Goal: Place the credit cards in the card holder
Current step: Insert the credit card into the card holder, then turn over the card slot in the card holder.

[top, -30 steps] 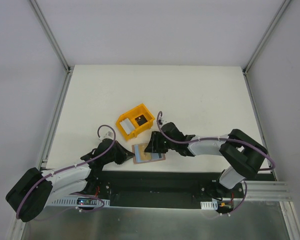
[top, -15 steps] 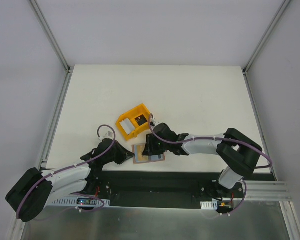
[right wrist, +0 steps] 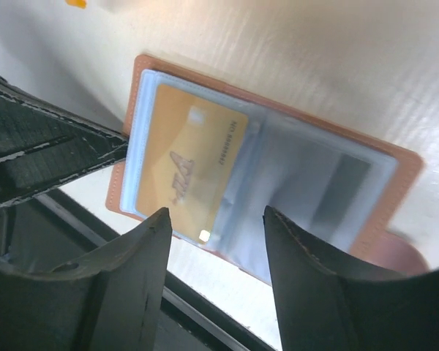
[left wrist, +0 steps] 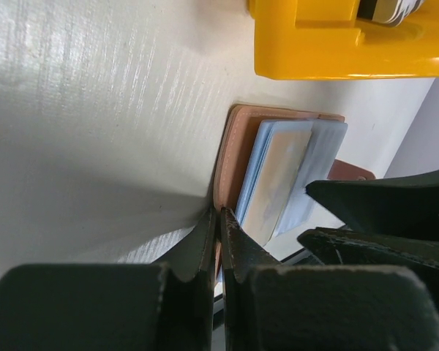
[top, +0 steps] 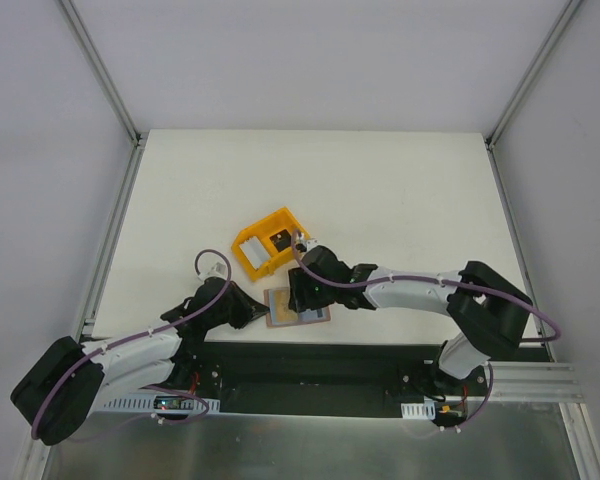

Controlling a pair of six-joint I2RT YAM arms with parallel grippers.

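Observation:
The brown card holder (top: 310, 314) lies open near the table's front edge, clear pockets up (right wrist: 307, 175). A gold credit card (right wrist: 186, 164) sits in its left pocket and also shows in the left wrist view (left wrist: 278, 175). My left gripper (top: 263, 312) is shut on the holder's left edge (left wrist: 230, 146), its fingertips (left wrist: 208, 223) pinching the leather. My right gripper (right wrist: 216, 213) hovers just above the holder (top: 298, 290), open, with nothing between its fingers. Another pale credit card (top: 250, 246) lies in the yellow bin.
The yellow plastic bin (top: 242, 262) stands just behind the holder, also seen in the left wrist view (left wrist: 336, 51), with a dark object (top: 279, 239) in it. The black base rail (top: 310, 365) runs along the near edge right below the holder.
My right gripper has shifted left over the card holder, and its jaws closed a little, then opened wider. The left gripper and the holder have stayed put.

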